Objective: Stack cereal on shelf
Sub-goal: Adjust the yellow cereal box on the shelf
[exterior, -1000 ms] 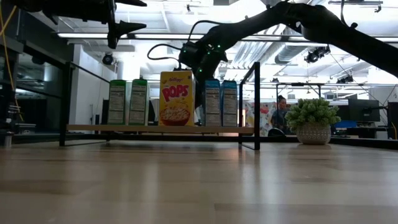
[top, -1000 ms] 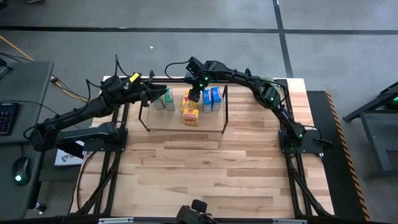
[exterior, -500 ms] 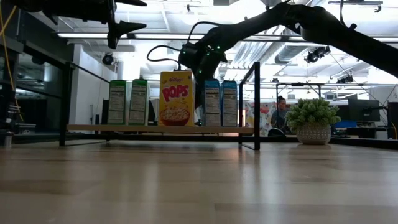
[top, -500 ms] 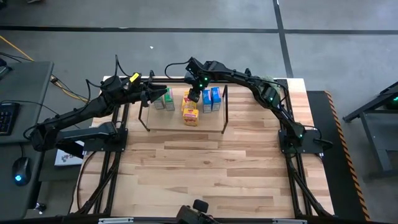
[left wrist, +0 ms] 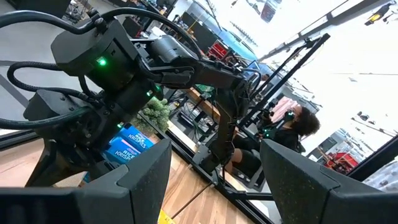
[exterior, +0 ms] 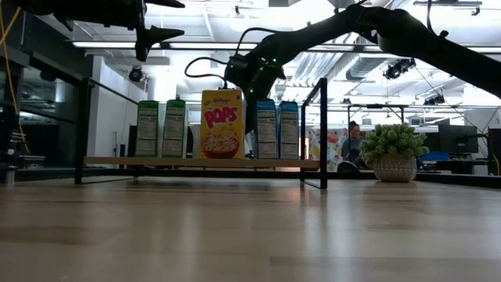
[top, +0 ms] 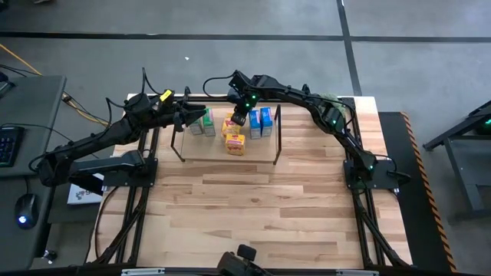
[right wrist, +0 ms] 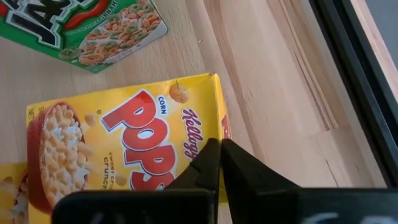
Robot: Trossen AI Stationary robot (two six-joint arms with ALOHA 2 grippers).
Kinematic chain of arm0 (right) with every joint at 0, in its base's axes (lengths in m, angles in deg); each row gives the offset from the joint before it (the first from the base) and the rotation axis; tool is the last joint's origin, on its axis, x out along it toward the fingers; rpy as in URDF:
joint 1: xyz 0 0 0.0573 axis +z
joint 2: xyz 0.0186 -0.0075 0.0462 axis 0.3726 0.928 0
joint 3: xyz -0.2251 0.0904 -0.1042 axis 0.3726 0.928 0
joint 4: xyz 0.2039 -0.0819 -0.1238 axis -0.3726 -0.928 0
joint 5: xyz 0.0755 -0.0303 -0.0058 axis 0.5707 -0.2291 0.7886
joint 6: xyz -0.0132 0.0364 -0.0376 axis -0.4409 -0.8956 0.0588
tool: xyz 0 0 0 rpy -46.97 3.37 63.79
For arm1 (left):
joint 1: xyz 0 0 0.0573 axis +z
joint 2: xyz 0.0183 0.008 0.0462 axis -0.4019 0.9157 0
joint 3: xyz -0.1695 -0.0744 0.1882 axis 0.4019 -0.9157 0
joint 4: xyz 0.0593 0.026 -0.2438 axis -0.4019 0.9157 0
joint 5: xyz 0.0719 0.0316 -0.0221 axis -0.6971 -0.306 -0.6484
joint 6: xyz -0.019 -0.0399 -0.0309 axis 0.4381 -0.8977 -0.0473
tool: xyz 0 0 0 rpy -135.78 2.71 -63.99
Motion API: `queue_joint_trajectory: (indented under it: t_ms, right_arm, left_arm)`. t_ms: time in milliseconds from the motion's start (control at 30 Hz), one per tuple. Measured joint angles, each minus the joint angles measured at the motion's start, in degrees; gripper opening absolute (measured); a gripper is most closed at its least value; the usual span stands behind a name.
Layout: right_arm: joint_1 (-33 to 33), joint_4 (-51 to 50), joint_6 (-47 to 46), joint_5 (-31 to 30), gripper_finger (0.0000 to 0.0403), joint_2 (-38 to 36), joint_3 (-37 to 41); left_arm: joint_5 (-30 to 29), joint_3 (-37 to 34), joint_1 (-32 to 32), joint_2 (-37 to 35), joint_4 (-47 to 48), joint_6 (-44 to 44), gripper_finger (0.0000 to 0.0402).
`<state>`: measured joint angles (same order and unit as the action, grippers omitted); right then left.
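Cereal marked "Kellogg's Corn POPS", on shelf

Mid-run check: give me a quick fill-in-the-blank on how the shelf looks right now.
In the low view, the cereal box standing between the green boxes and the blue boxes is ___ in colour.
The number of green boxes on the shelf is ___.
In the low view, the plant stands to the ___ of the shelf.
The left gripper has its fingers ___.
Missing words: yellow; two; right; open.
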<state>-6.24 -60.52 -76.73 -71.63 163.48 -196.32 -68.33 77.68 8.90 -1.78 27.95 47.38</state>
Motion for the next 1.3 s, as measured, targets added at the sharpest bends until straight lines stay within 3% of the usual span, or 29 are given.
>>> queue_joint_trajectory:
  t_ms: [833, 1300]
  right_arm:
    - [1.5, 0.0, 3.9, 1.7, 0.0, -10.2, 0.2]
    - [9.9, 0.2, 12.5, -22.2, 0.0, -12.2, 0.2]
  left_arm:
    - [0.0, 0.0, 0.0, 0.0, 0.0, 0.1, 0.0236]
    - [-0.1, 0.0, 0.0, 0.0, 0.0, 2.7, 0.0236]
